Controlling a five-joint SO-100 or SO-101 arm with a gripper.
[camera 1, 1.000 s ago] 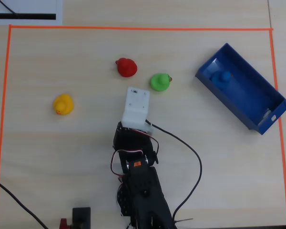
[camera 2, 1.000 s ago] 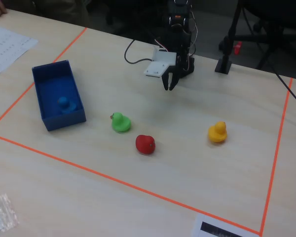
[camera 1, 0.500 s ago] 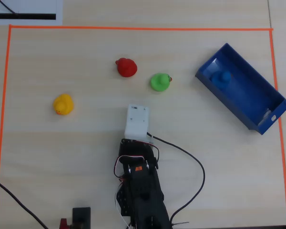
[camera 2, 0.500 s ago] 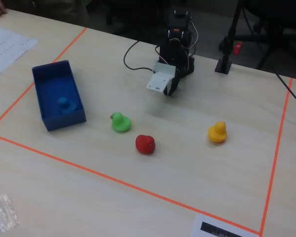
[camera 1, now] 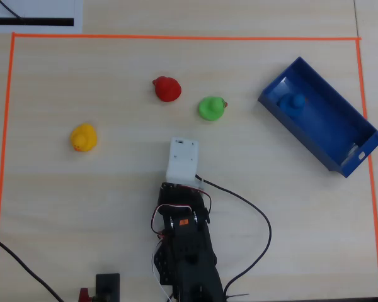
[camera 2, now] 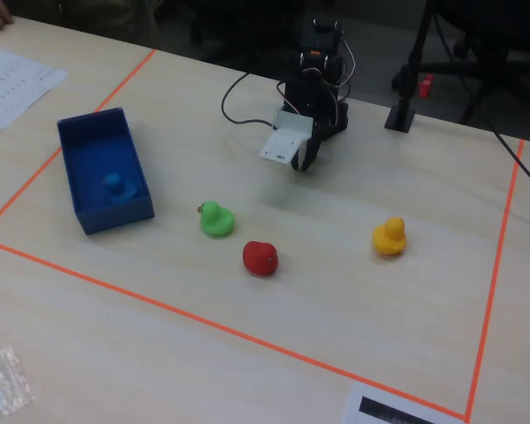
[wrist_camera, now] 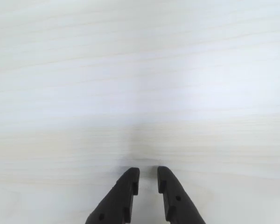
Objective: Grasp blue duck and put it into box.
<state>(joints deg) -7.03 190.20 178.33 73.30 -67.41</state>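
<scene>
Overhead, arm folded low, I see the blue duck (camera 1: 293,104) already lying inside the box (camera 1: 349,165), green duck (camera 1: 211,108) nearby. Wrist view: pincer (wrist_camera: 148,179) nearly pressed together, empty, over bare bench (wrist_camera: 140,70). Fixed view agrees. Duck looks light, smooth; I'd pinch its body sides.
</scene>
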